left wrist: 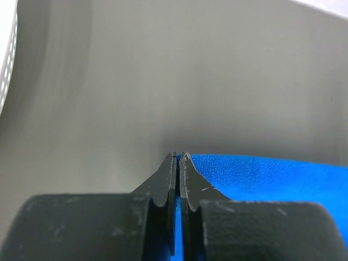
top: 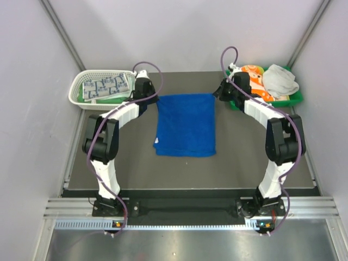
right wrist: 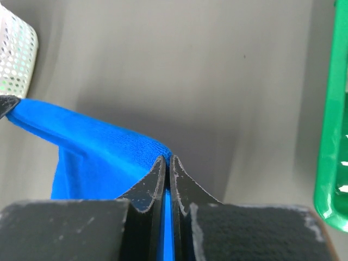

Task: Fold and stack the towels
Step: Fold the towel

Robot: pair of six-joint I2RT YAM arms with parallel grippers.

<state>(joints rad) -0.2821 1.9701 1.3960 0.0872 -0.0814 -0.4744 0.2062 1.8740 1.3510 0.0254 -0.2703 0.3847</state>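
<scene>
A royal blue towel (top: 185, 125) hangs and lies spread in the middle of the dark mat. My left gripper (top: 154, 98) is shut on its far left corner; the blue cloth (left wrist: 272, 176) shows between and beside the jaws. My right gripper (top: 217, 94) is shut on its far right corner, with the blue cloth (right wrist: 92, 157) stretched away to the left. A white towel with grey-blue squares (top: 106, 87) lies in the white mesh basket. An orange-pink print towel (top: 254, 76) and a grey towel (top: 281, 80) lie in the green tray.
The white mesh basket (top: 76, 92) stands at the far left and shows in the right wrist view (right wrist: 16, 60). The green plastic tray (top: 296, 99) stands at the far right; its rim (right wrist: 331, 136) is close to my right gripper. Grey walls enclose the mat.
</scene>
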